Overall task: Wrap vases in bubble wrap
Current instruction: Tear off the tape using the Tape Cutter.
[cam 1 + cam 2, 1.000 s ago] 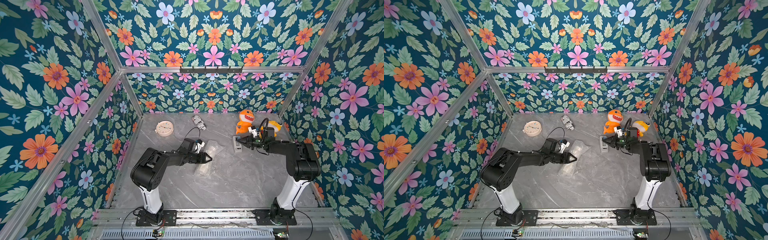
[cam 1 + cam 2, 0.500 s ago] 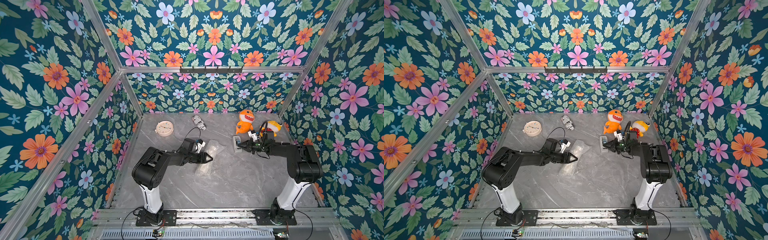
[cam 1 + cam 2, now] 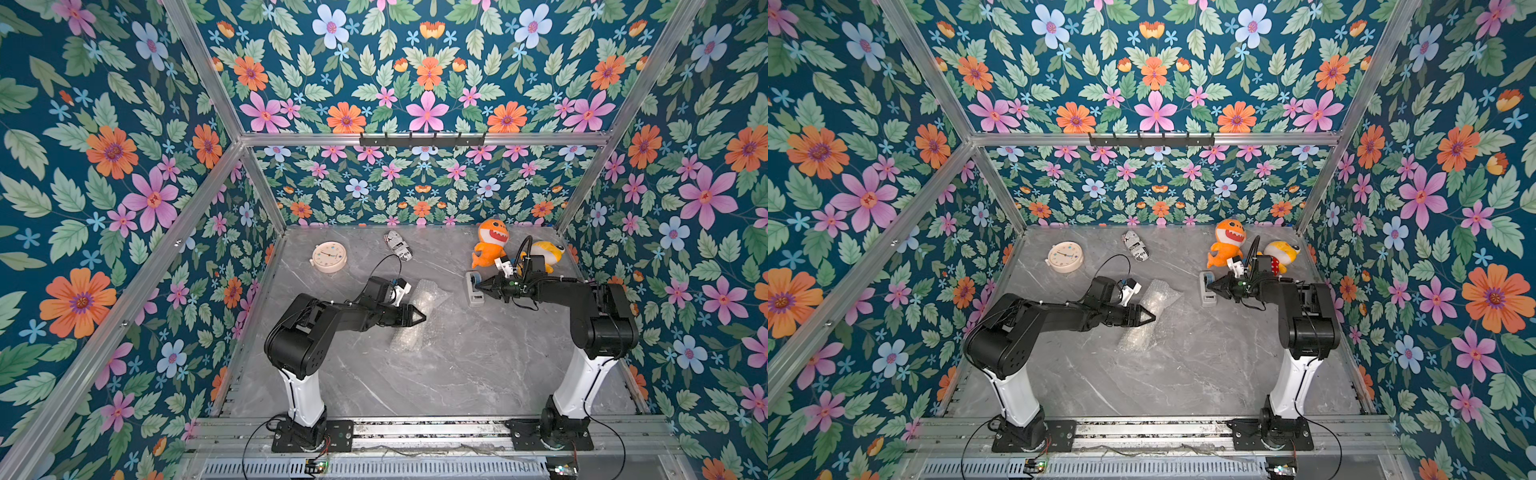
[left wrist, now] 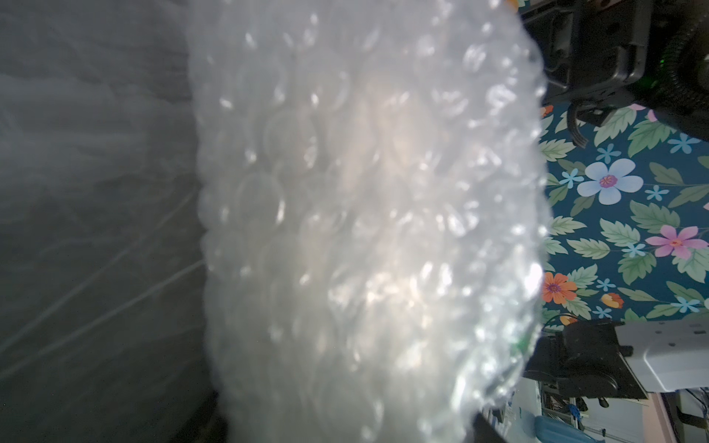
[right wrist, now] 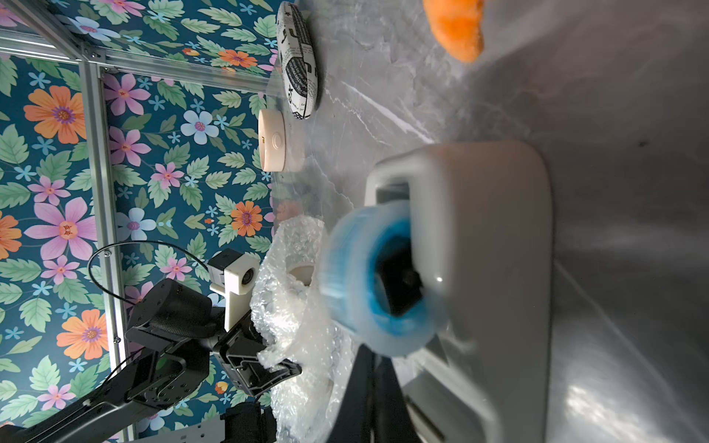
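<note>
The bubble wrap [image 3: 429,296] is seen in both top views as a rolled, crinkly bundle lying on the grey marble table [image 3: 457,374], roughly mid-table, long axis running from near to far. The vase [image 5: 303,273] is enclosed in it. Only a cream round rim is made out at the bundle's far end in the R wrist view, and the rest is hidden by plastic.

The L gripper [image 3: 420,319] is laid against the bundle's left side, about mid-length, with its tips over the wrap. The jaws are well apart, and the wrap appears to be held between them in the R wrist view. In the L wrist view the frame is filled by bubble wrap [image 4: 364,230] at very close range. A pale warm tint shows through it, and no fingers are shown.

The R gripper [image 3: 478,286] is well apart from the bundle, at the white tape dispenser [image 3: 471,298] standing to the bundle's right. Its jaws are closed, tips at the blue tape roll [image 5: 353,268]. Whether tape is gripped cannot be told, as the roll is blurred.

Near the back wall are a round clock [image 3: 329,257], an orange plush [image 3: 490,245] and a yellow plush [image 3: 548,251].
</note>
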